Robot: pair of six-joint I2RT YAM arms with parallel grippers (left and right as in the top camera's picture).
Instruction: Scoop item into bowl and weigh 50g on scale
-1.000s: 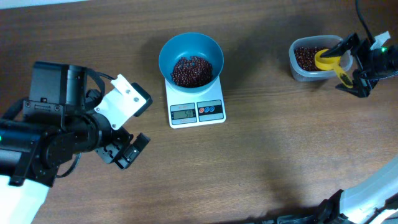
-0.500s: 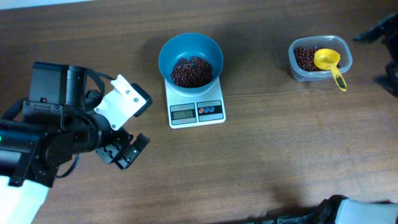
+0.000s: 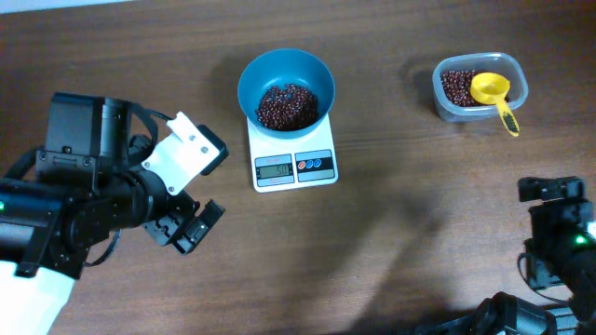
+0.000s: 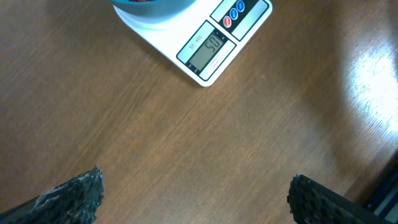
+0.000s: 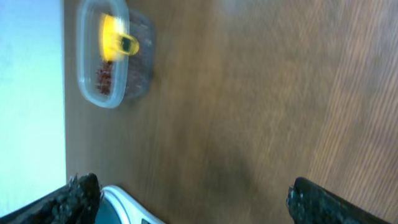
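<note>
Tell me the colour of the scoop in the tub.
The scoop is yellow; clearest from overhead.

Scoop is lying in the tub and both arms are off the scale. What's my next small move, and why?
Probably just park the arms and add nothing. The scale display appears to read 50 with the bowl of beans on it. The scoop rests in the tub, and the left gripper and right gripper are open and empty.

I log clear rounded-rectangular tub at 2 o'clock in overhead view, upright on brown wood-grain table. Yellow scoop rests in tub: cup inside, handle crossing rim toward 5 o'clock. Right wrist view blurred; tub and scoop at 10 o'clock there.
</note>
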